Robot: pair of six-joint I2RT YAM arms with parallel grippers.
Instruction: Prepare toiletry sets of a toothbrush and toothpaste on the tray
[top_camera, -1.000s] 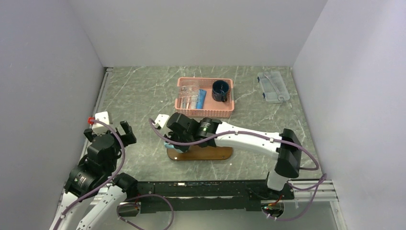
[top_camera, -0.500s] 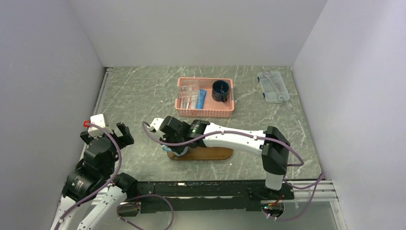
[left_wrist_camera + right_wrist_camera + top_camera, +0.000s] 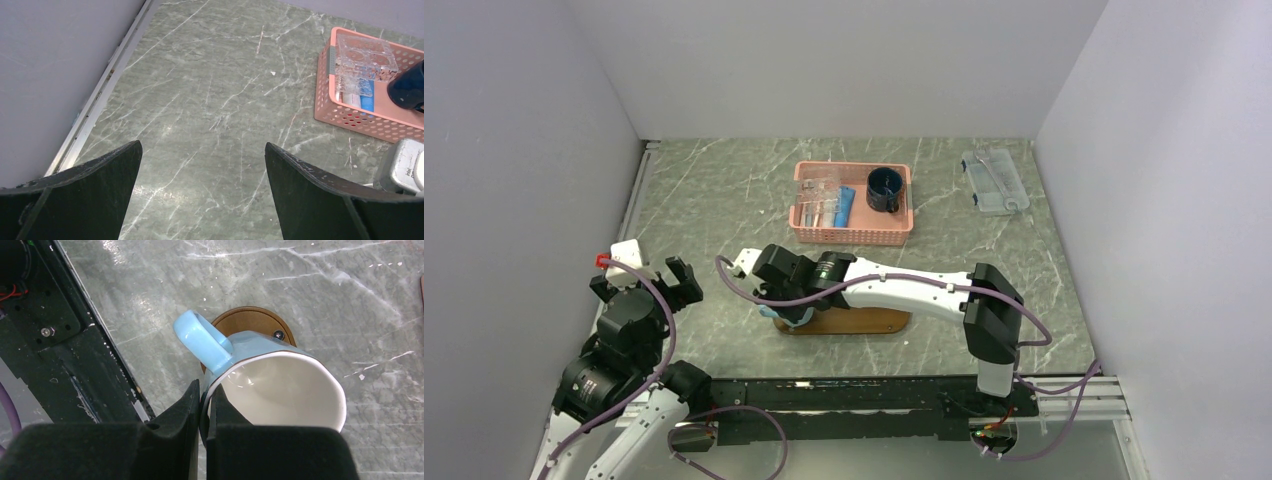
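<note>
The right tool is clenched on the wall of a light blue mug, just beside its handle: one finger is inside the white interior and the other outside. Under this tool lies the rounded left end of the tray, a dark brown wooden board on the desk. The mug seems to stand on this end, but the contact of its bottom is hidden. From above, the arm of this tool covers part of the board.

The left tool is released, its fingers spread wide, with nothing between them; it hangs over bare desk, well apart from the tray.

Ahead and to the right of the left tool, and beyond the right tool, stands a pink basket. The toothpaste, a blue tube, lies inside it between a clear holder and a dark blue mug. A clear box lies far to the right of both tools.
</note>
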